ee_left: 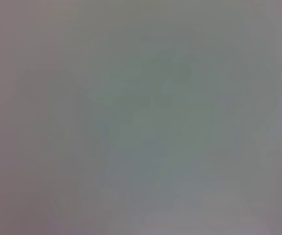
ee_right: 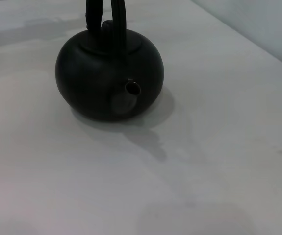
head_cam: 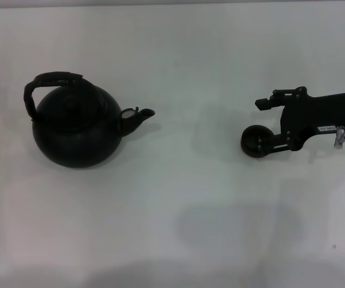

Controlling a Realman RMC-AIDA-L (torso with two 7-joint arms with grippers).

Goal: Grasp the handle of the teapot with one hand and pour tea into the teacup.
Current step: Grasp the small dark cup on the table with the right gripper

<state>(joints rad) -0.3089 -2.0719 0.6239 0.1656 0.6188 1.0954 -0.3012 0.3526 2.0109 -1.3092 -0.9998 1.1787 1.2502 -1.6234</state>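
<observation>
The large, round, matte black teapot [head_cam: 76,129] is sitting upright on the white table [head_cam: 178,240] at the left of the scene, its short pointed spout [head_cam: 141,115] aiming right toward the small, round, dark handleless teacup [head_cam: 254,143], which is standing well apart from it on the right. The black arched handle with its rough wrapped look [head_cam: 51,81] is rising over the lid and nothing is touching it, so the pour is not yet under way. The right gripper [head_cam: 268,123] is reaching in from the right edge, held low and tilted downward, with the teacup right at the tip of its nearer finger; from the head view it is hard to say whether that finger is touching the cup or merely beside it, though the jaws appear spread wide, one finger on the far side and one near, holding nothing firmly. Its wrist camera is looking straight along the table at the teapot's spout, which suggests this arm is lined up facing the pot. The left gripper is not appearing in any view, and its wrist camera is showing only a blank grey surface, so I cannot tell the state of its jaws. Judging by the layout, the cup is sitting within the spout's line so that a tilt of the pot can reach it once the two are brought closer.
</observation>
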